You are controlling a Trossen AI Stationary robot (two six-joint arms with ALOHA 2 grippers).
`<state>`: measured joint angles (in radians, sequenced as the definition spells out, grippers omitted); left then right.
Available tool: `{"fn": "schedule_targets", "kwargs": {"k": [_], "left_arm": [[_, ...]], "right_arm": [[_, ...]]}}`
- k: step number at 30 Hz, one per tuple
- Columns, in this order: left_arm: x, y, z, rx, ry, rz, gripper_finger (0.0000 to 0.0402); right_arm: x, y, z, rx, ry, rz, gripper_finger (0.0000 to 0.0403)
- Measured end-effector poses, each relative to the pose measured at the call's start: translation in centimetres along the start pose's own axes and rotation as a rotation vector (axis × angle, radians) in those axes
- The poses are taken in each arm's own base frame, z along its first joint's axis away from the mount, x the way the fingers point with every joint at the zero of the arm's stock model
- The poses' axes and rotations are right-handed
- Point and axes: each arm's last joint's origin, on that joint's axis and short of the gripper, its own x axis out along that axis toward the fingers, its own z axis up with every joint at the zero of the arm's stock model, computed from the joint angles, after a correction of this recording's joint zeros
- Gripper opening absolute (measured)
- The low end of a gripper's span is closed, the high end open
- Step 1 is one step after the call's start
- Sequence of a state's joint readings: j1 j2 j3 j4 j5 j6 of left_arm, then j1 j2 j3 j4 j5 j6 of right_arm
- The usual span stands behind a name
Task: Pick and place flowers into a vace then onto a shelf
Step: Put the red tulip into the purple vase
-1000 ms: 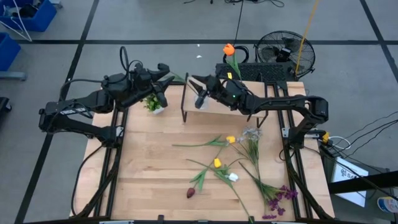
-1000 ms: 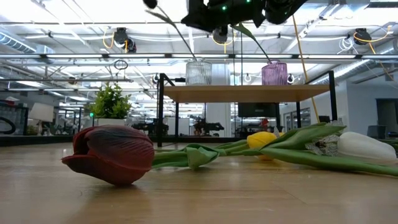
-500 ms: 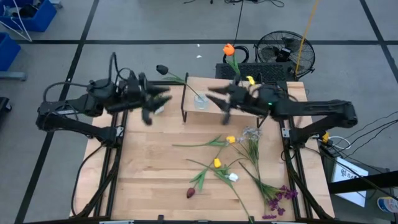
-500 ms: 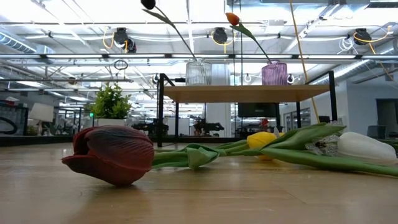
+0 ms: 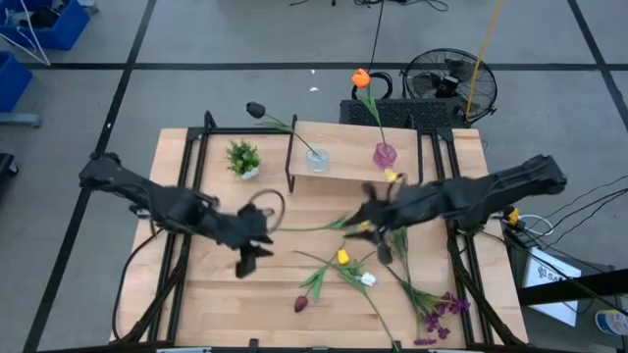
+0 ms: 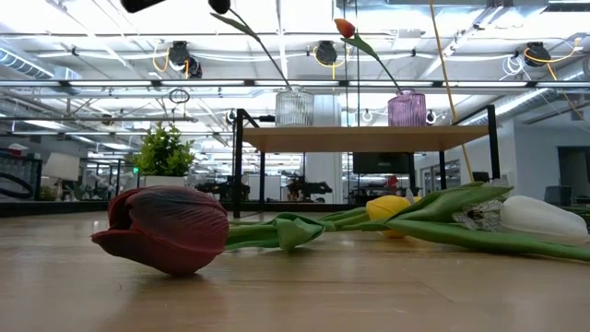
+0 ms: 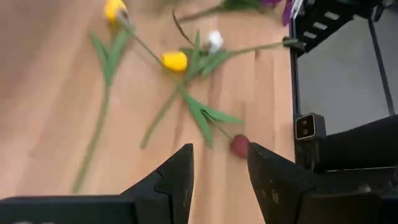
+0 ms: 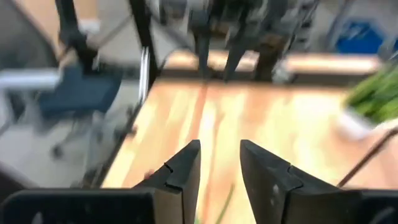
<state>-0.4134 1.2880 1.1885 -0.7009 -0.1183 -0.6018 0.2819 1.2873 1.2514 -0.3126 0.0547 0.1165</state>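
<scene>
Both arms hang well above the bench (image 5: pixel 177 294). The left end effector (image 5: pixel 253 257) and the right end effector (image 5: pixel 369 227) have their fingers apart and hold nothing. Loose flowers (image 5: pixel 343 257) lie on the bench between them. Two vases with flowers stand on the shelf (image 5: pixel 343 169).

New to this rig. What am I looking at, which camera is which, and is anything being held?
Two dark robot arms work at a wooden table. One picture looks straight down, one sits at tabletop height, and one rides on each wrist.

On the small raised shelf stand a clear vase with a dark flower and a purple vase with an orange one. A small potted plant stands beside the shelf. Loose flowers lie across the table, among them a dark red tulip.

The left tool and right tool hover over the table with their fingers apart, and neither holds anything.
</scene>
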Motion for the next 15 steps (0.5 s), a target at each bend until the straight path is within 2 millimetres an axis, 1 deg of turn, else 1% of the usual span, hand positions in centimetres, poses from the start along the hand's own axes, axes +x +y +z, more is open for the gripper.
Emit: {"fn": "schedule_targets", "kwargs": {"k": [3,6,8,10,13,15], "left_arm": [[1.9,-0.7,-0.4,-0.053,0.050,0.000,0.0154],[2.5,-0.9,-0.7,-0.088,0.088,-0.014,0.0154],[2.3,-1.0,-0.6,-0.104,0.083,-0.028,0.0154],[1.9,-1.0,-0.4,-0.121,0.065,-0.044,0.0154],[0.9,-1.3,0.0,-0.147,0.005,-0.095,0.0154],[0.3,-1.5,0.2,-0.154,-0.030,-0.122,0.0154]], "right_arm": [[3.1,0.0,-1.2,0.013,0.077,0.112,0.0133],[5.3,-0.5,-1.1,0.020,0.039,0.291,0.0157],[6.1,-1.1,-1.2,-0.003,0.029,0.368,0.0171],[6.8,-2.0,-1.9,-0.035,0.069,0.365,0.0181],[8.3,-3.4,-3.6,-0.056,0.181,0.313,0.0187],[9.9,-3.9,-5.2,-0.062,0.261,0.310,0.0187]]}}
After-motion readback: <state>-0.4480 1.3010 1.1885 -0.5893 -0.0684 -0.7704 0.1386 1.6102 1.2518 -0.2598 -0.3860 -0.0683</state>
